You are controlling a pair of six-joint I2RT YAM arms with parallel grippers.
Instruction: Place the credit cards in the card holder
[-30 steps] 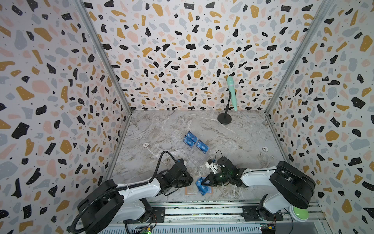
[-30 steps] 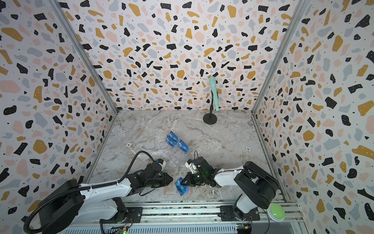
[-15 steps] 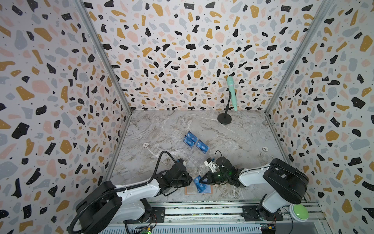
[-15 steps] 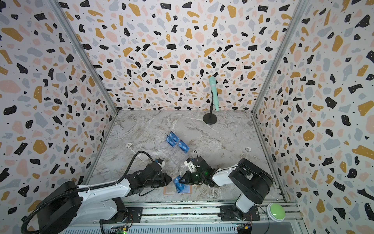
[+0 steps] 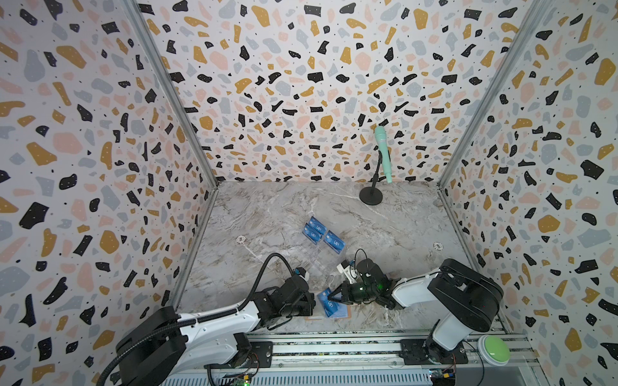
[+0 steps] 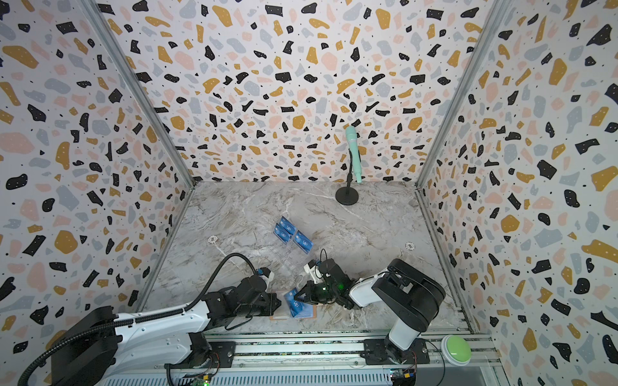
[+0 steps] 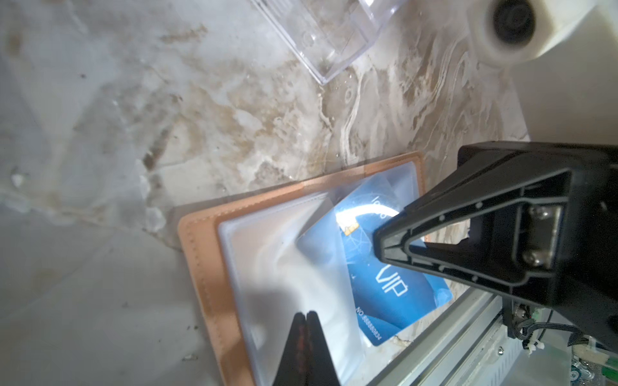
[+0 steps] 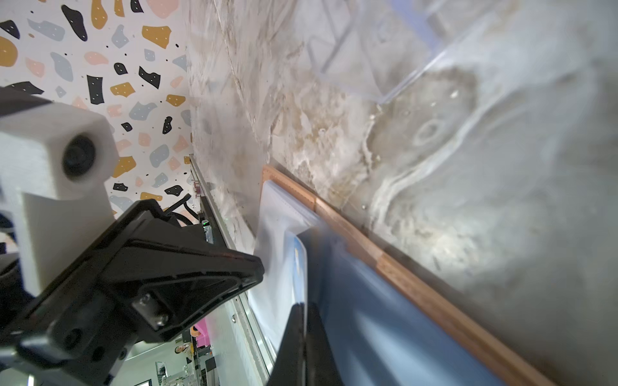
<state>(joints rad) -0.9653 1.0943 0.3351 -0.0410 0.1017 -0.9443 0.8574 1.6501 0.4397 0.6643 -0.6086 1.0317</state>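
Observation:
The salmon-pink card holder [image 5: 348, 313] [image 7: 200, 264] lies open at the table's front edge, its clear sleeves facing up. My right gripper [image 5: 329, 297] [image 8: 306, 305] is shut on the edge of a blue VIP credit card [image 7: 384, 294] [image 8: 384, 317]. The card's far corner sits under a clear sleeve. My left gripper [image 5: 313, 302] [image 7: 307, 314] is shut, its tips at the clear sleeve on the holder's left side. Whether a sleeve sheet is pinched I cannot tell. More blue credit cards [image 5: 316, 230] [image 6: 302, 242] stand in the clear acrylic stand [image 7: 334, 36].
A mint microphone [image 5: 383, 152] on a black round-base stand is at the back right. The metal front rail [image 7: 451, 331] runs right beside the card holder. A green button [image 5: 493, 347] sits at the front right corner. Patterned walls close three sides.
My right gripper has shifted the blue card slightly left, over the open card holder. My left gripper has closed from slightly open to shut at the sleeve.

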